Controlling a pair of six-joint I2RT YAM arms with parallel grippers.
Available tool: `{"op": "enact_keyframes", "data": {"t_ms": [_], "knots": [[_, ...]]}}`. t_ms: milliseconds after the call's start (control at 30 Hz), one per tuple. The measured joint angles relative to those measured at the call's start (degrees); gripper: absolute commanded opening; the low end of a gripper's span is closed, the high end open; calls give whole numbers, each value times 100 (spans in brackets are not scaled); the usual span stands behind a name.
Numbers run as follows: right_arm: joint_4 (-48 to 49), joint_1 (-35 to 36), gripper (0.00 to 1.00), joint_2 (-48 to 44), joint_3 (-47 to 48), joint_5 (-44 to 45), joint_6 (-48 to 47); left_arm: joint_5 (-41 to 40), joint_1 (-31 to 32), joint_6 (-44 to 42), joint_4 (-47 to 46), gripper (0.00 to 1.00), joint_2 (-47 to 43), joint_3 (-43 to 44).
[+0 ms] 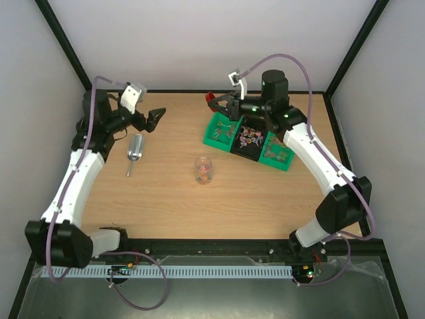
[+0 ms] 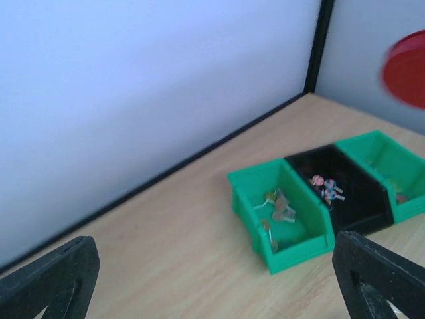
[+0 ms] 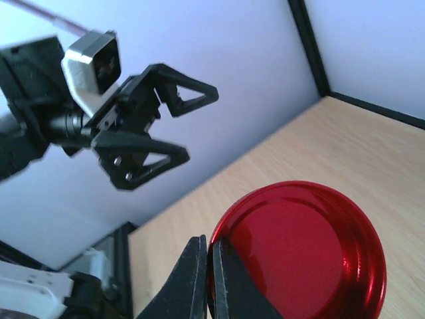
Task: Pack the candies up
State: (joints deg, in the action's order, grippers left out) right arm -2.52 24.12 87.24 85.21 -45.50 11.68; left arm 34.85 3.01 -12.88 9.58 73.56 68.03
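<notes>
Overall: two arms over a wooden table (image 1: pixel 166 199), one hand empty, the other holding a lid.
Left gripper (image 1: pixel 154 119): raised off the table, jaws spread wide, nothing between them; its wrist view (image 2: pixel 219 286) shows both fingers far apart with only table in the gap.
Right gripper (image 1: pixel 217 104): closed tight, pinching the rim of the red lid (image 1: pixel 211 100); in its wrist view (image 3: pixel 211 256) the fingertips meet on the lid's (image 3: pixel 299 252) edge, open side showing.
Gap between hands: the left gripper (image 3: pixel 199 126) faces the right one, well apart; the lid (image 2: pixel 408 70) shows blurred at the edge of the left wrist view.
Candies (image 1: pixel 249 137): in a row of three bins just beside and below the right gripper, ahead of the left gripper (image 2: pixel 325 187).
Bins: green (image 1: pixel 214 138), black (image 1: pixel 240 150), green (image 1: pixel 279 159), touching side by side; each holds some candies.
Jar (image 1: pixel 203 169): clear, upright, lidless, coloured bits inside, well apart from both grippers, on the base side.
Scoop (image 1: pixel 135 151): lying flat near the left gripper, below it, untouched.
</notes>
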Motion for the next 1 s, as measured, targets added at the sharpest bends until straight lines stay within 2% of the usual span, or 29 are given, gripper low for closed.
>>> {"op": "enact_keyframes", "data": {"t_ms": [100, 200, 400, 533, 700, 800, 1000], "knots": [[890, -9, 1, 262, 9, -577, 990, 114, 173, -70, -323, 99, -461, -190], [2262, -17, 1, 654, -2, -1163, 2404, 85, 693, -267, -730, 99, -640, -271], [4065, -17, 1, 1078, -125, -2013, 4419, -330, 1834, -1086, -2068, 99, -1248, -1580], [5466, -17, 1, 1182, -356, -2522, 5847, -785, 2282, -1515, -2782, 99, -1233, -2050], [6039, -15, 1, 1180, -535, -2879, 6548, -1244, 2643, -1921, -3676, 99, -1143, -2238], [6102, -9, 1, 1174, -564, -3023, 6684, -1456, 2857, -2083, -4148, 99, -1019, -2251], [6094, 22, 1, 1132, -579, -3150, 6721, -1515, 3056, -2310, -4520, 99, -822, -2251]]}}
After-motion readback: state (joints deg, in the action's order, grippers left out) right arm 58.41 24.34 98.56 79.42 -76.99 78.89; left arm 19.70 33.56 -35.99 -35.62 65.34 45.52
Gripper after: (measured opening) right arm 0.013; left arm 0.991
